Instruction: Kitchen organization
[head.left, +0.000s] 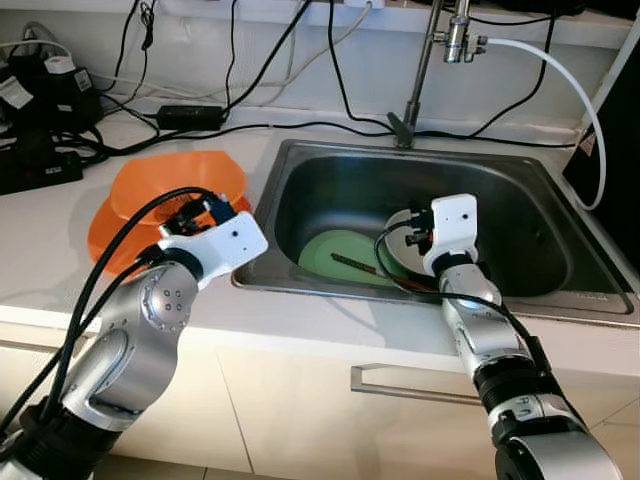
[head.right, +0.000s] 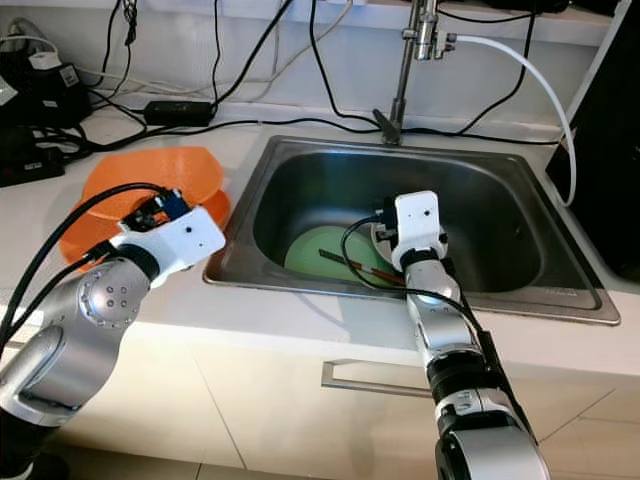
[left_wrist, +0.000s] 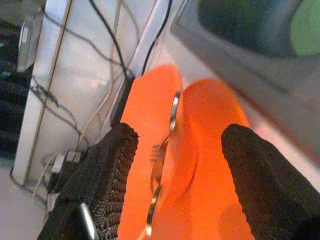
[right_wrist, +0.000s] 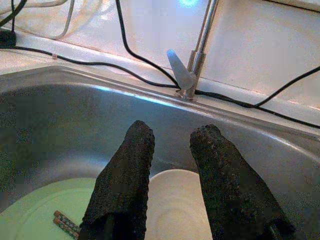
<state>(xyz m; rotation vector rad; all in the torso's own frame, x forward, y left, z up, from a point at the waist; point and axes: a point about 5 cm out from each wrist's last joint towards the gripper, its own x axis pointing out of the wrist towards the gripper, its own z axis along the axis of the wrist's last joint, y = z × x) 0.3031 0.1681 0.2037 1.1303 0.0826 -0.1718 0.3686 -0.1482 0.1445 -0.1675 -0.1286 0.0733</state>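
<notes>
The left claw (left_wrist: 175, 150) hung spread wide, gripping nothing, over 2 orange plates (head.left: 175, 190) on the white desk (head.left: 60, 240) left of the sink (head.left: 520, 180). The right claw (right_wrist: 172, 165), fingers parted and empty, hovered inside the sink over a white plate (right_wrist: 175, 210) beside a green plate (head.left: 335, 255) carrying chopsticks (head.left: 352, 264).

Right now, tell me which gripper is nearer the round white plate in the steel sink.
Right. The right gripper hangs over the white plate; the left gripper is over the orange plates outside the sink.
</notes>
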